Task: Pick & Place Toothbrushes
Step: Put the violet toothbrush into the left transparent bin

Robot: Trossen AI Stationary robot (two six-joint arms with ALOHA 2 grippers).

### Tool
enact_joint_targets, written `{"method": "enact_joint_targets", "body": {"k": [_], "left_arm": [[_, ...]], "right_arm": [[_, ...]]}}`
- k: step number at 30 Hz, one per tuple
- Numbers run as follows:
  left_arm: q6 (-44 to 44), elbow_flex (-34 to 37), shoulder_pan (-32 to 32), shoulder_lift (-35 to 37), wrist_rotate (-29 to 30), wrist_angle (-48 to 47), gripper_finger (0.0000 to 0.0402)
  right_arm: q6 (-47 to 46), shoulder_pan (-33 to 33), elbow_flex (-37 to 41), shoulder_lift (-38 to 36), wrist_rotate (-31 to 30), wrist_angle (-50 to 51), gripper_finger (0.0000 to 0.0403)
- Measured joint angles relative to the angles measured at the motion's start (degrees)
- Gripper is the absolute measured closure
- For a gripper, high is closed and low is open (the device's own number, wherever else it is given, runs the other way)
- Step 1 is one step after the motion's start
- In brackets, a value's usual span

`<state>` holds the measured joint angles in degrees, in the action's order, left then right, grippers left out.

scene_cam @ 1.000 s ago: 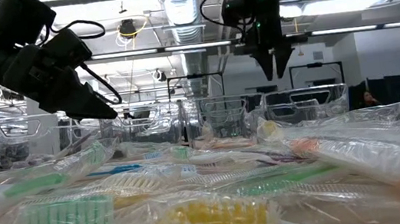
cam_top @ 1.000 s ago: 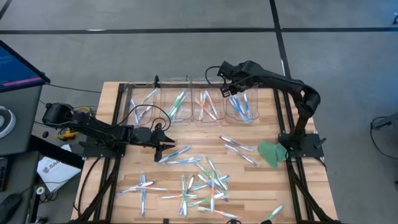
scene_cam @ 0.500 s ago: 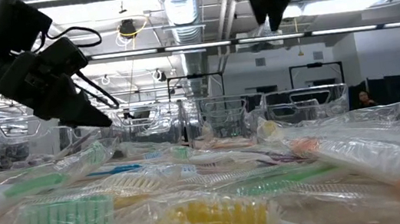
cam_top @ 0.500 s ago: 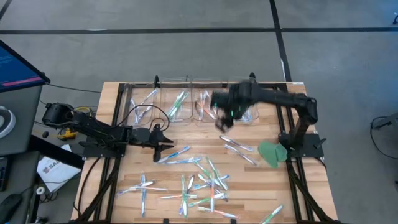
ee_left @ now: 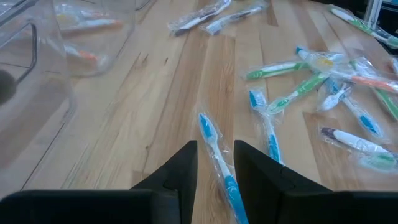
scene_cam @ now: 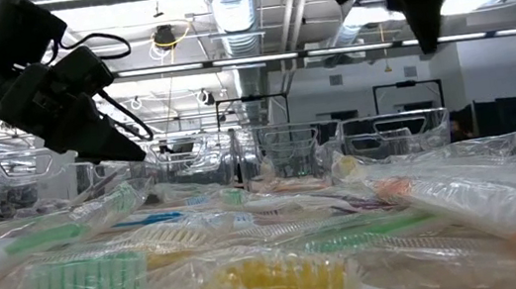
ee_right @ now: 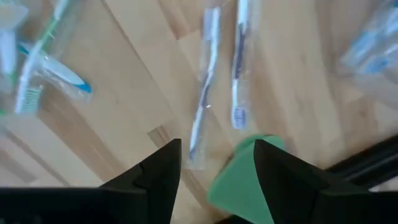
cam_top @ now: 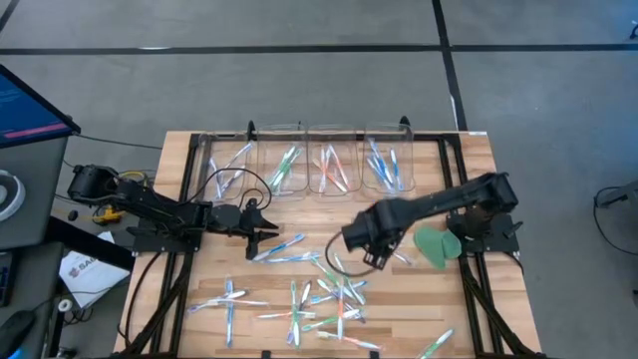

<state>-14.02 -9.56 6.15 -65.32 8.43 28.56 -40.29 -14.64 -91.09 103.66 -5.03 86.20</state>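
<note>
High view, table: a pale wooden slatted table (cam_top: 199, 279) in a black frame, with four clear plastic bins (cam_top: 301, 160) in a row along its far edge, each holding a few wrapped toothbrushes.
High view, toothbrushes: thin white-handled wrapped toothbrushes with blue, green and orange accents (cam_top: 324, 294) lie scattered over the near middle of the table; a smaller group lies near left and one near the right corner.
High view, left gripper: the left gripper (cam_top: 267, 230) sits low at left of centre, pointing right at a blue wrapped toothbrush (cam_top: 284, 245) just beside its tips.
High view, right gripper: the right gripper (cam_top: 361, 239) hangs over the table's middle, just left of a flat green leaf-shaped piece (cam_top: 435, 245) and above the far edge of the scattered pile.
Low view: the left gripper (scene_cam: 123, 142) slants down toward the pile; the right arm is a dark shape at upper right.
Left wrist view: two dark fingers (ee_left: 177, 174) stand a narrow gap apart with the blue toothbrush (ee_left: 217, 158) lying on the wood between them, not clamped.
Right wrist view: the fingers (ee_right: 158, 171) stand fairly wide apart with nothing between them, over two wrapped toothbrushes (ee_right: 205, 124) lying side by side and the green piece (ee_right: 239, 177).
</note>
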Motion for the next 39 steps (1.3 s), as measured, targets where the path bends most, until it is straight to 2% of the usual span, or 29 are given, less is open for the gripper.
{"method": "enact_joint_targets", "body": {"k": [6,12,17,31,39], "left_arm": [[0.0,0.0,0.0,0.0,0.0,0.1,0.0302],[0.1,0.0,0.0,0.0,0.0,0.3,0.0302],[0.5,0.0,0.0,0.0,0.0,0.3,0.0302],[0.1,0.0,0.0,0.0,0.0,-0.2,0.0302],[0.0,0.0,0.0,0.0,0.0,-0.3,0.0302]], "right_arm": [[-1.2,-3.5,10.0,0.0,0.2,-8.9,0.0225],[-1.8,-1.0,19.1,0.0,4.5,-17.7,0.0249],[-1.8,0.8,24.1,0.0,5.1,-21.9,0.0266],[-1.6,2.7,34.6,-0.5,7.6,-38.1,0.0269],[-5.6,-0.1,34.8,-0.5,1.5,-39.7,0.0273]]}}
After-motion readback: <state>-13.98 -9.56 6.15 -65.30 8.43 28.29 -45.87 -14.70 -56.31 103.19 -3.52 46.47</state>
